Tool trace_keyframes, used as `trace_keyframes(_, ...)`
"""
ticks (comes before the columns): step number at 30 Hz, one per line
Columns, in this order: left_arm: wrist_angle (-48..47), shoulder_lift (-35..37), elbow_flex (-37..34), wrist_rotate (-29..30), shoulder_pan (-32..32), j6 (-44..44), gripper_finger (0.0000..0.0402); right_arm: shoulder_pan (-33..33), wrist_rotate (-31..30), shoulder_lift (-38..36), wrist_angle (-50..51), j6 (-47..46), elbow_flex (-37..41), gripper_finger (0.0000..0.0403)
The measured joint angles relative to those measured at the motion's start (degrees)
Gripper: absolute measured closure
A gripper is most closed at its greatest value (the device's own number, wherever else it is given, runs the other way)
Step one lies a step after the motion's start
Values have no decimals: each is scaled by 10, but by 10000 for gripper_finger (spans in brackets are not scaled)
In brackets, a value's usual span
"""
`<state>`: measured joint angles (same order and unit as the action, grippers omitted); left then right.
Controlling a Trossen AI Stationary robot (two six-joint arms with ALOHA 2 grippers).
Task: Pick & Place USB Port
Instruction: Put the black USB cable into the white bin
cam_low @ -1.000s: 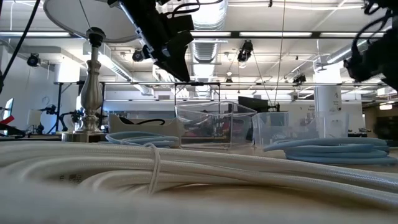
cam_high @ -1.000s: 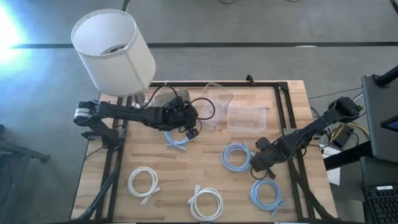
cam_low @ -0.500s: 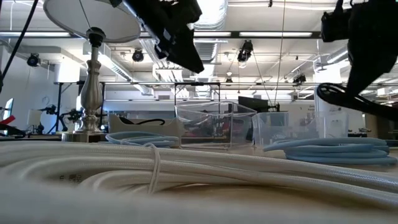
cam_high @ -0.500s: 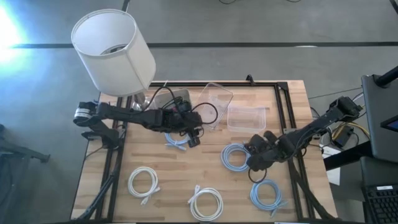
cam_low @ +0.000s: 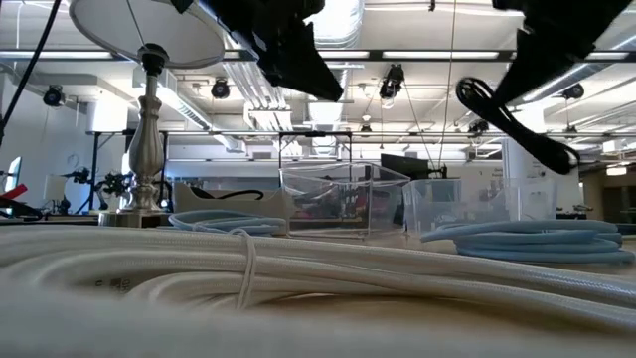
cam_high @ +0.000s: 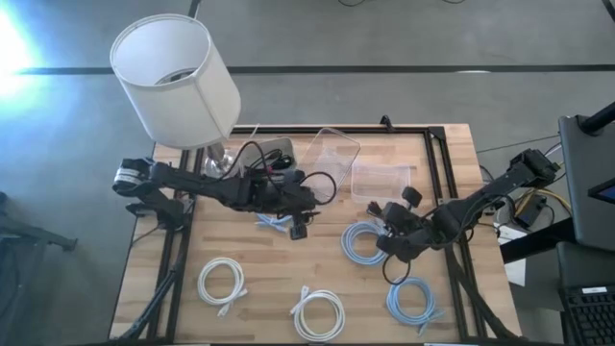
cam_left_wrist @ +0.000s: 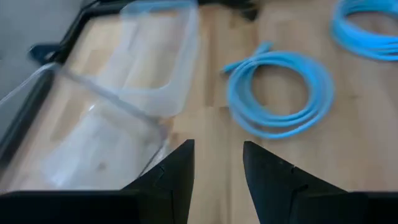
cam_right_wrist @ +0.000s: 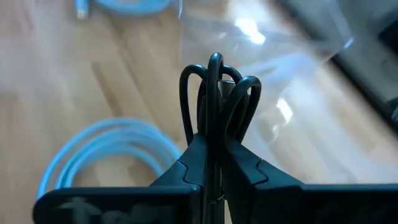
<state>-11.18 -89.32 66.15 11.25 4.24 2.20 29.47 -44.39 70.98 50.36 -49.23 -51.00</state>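
Note:
The USB cable is a small black coiled bundle [cam_right_wrist: 214, 93], and my right gripper [cam_right_wrist: 214, 142] is shut on it above the table's right half, next to a blue cable coil [cam_high: 365, 240]. The low view shows the black loop [cam_low: 512, 124] hanging in the air. My left gripper [cam_left_wrist: 217, 149] is open with nothing between its fingers. It hovers at mid-table [cam_high: 299, 231] over bare wood. Two clear plastic containers [cam_high: 381, 181] [cam_high: 332, 154] stand at the far side, the left one tilted. My right gripper pinches several strands of the black bundle between its two fingers, at the loops' lower ends [cam_right_wrist: 214, 134]. The loops stick out past the fingertips. The fingers slant downward from the table's right side. The bundle is lifted clear of the table.
A lamp with a white shade [cam_high: 175, 77] stands at the far left corner. Two white cable coils [cam_high: 221, 282] [cam_high: 318, 314] and a blue one [cam_high: 413, 300] lie along the near edge. Bare wood shows between the coils at mid-table.
My right gripper has risen with the black cable bundle, rolling its wrist so the loops now stick up, and has drifted slightly toward the table's left and far side. My left gripper has moved toward the near edge and turned, its fingers staying open.

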Motion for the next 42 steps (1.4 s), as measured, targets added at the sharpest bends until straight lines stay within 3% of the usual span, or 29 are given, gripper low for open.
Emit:
trace_keyframes(7,126,0,-42,-77,1,6,262,0,-81,0,-19,12,-15,375)
trace_keyframes(13,254,-13,-86,-117,2,-10,262,-9,-88,0,-126,111,-14,374)
trace_keyframes(17,306,-18,-100,-117,1,-18,262,-16,-124,0,-213,173,-13,374)
trace_keyframes(22,361,-20,-117,-116,1,-19,262,-18,-160,0,-270,184,-13,374)
trace_keyframes(29,385,-22,-123,-80,1,-23,262,-18,-159,2,-309,185,-12,374)
trace_keyframes(42,475,-62,-123,-79,1,-27,262,-24,-138,20,-384,261,-12,374)
